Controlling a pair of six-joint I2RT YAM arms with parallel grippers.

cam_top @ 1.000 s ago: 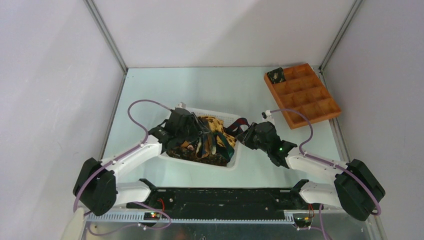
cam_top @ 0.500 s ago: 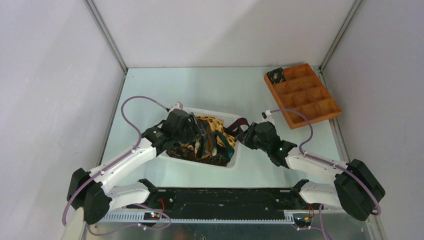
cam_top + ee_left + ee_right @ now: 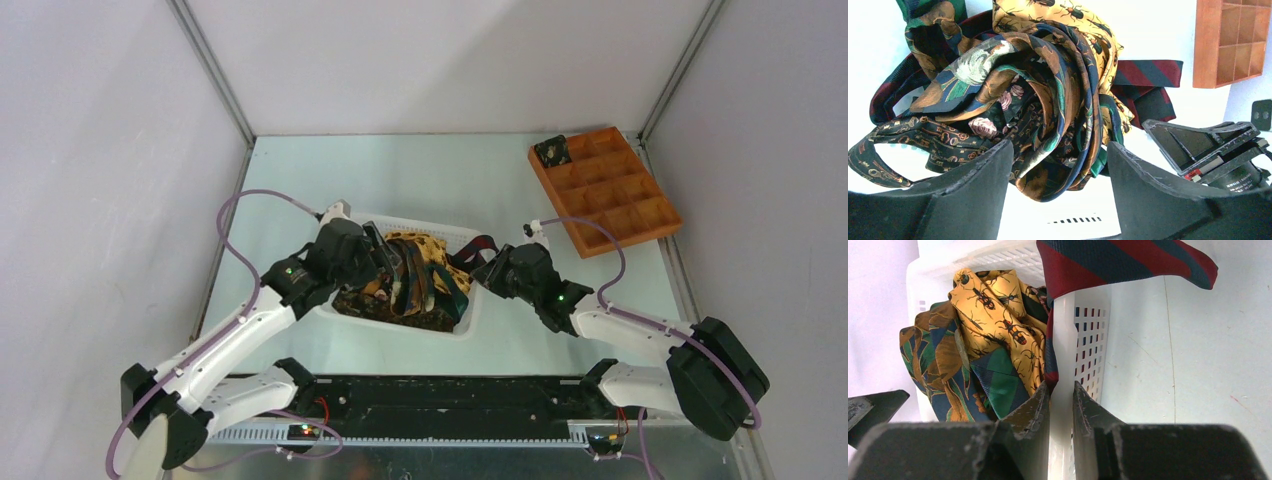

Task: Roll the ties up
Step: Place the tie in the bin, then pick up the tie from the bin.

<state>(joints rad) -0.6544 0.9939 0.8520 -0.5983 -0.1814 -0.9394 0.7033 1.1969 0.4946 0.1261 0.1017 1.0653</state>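
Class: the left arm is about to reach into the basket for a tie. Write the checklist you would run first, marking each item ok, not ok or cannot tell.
1. Basket steadied: ok, right gripper shut on its wall.
2. Left gripper open: ok, jaws wide, facing the ties.
3. One tie singled out: not ok, several tangled folds lie before the jaws.
4. Maroon striped tie clear of that grip: cannot tell; it hangs over the rim down to it.
5. Tray has room: ok, only the far-left corner compartment holds a rolled tie.

Robot lab cell: blank white walls (image 3: 450,60), pale-green table (image 3: 420,170).
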